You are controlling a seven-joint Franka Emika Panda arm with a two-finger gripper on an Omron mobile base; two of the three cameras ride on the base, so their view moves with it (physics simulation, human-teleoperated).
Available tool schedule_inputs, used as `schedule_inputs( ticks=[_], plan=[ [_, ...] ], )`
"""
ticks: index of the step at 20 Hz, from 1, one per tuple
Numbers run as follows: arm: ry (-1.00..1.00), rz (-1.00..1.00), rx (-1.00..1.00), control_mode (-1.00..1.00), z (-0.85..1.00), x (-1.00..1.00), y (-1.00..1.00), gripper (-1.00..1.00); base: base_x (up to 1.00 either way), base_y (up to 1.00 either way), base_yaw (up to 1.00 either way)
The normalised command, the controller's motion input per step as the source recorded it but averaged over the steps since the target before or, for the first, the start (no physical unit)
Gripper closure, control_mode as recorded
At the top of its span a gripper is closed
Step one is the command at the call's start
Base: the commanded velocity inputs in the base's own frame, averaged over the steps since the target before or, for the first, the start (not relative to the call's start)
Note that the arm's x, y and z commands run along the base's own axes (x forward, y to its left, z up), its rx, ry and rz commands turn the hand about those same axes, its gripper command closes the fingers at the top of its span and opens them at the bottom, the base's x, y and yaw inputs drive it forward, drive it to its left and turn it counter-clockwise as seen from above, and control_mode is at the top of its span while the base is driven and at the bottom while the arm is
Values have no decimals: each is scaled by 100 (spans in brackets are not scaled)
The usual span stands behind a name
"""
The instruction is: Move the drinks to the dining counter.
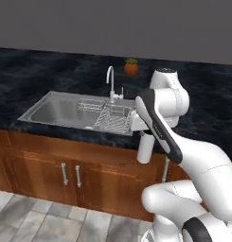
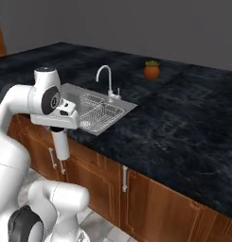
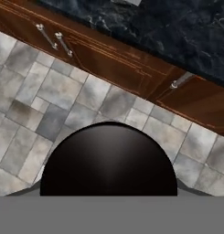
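Worktop [image 1: 51, 75] of black marble pattern runs across the left base view, on brown wooden cupboards [image 1: 84, 170]. A steel sink [image 1: 65, 111] is set into it, with a wire rack [image 1: 112, 120] in its right part, a curved tap [image 1: 111, 82] behind it and a small potted plant [image 1: 131, 67] farther back. The white arm bends down in front of the worktop edge, and a tall white cylinder [image 1: 144, 149] hangs upright below the hand, in front of the cupboards.

Right base view gives the same cylinder [image 2: 61, 144] hanging from the end effector [image 2: 57, 130] just off the worktop edge, above the tiled floor [image 2: 96, 227].

Hand view looks down on the cylinder's round black cap [image 3: 109, 160], with the floor, cupboard handles [image 3: 54, 39] and worktop edge beyond. The end effector is clasped on the cylinder.
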Motion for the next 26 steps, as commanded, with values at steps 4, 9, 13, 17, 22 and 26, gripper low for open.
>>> schedule_inputs(
  ticks=[4, 9, 13, 17, 22, 26],
  plan=[
    [0, 0, 0, 100, 0, 0, 0, 100, 16, -8, -58],
    [0, 0, 0, 100, 0, 0, 0, 100, 44, 17, -43],
    [0, 0, 0, 100, 0, 0, 0, 100, 67, 52, -16],
    [0, 0, 0, 100, 0, 0, 0, 100, 57, 51, -14],
    [0, 0, 0, 100, 0, 0, 0, 100, 57, 33, -11],
    [0, 0, 0, 100, 0, 0, 0, 100, 57, -14, -31]
  ],
)
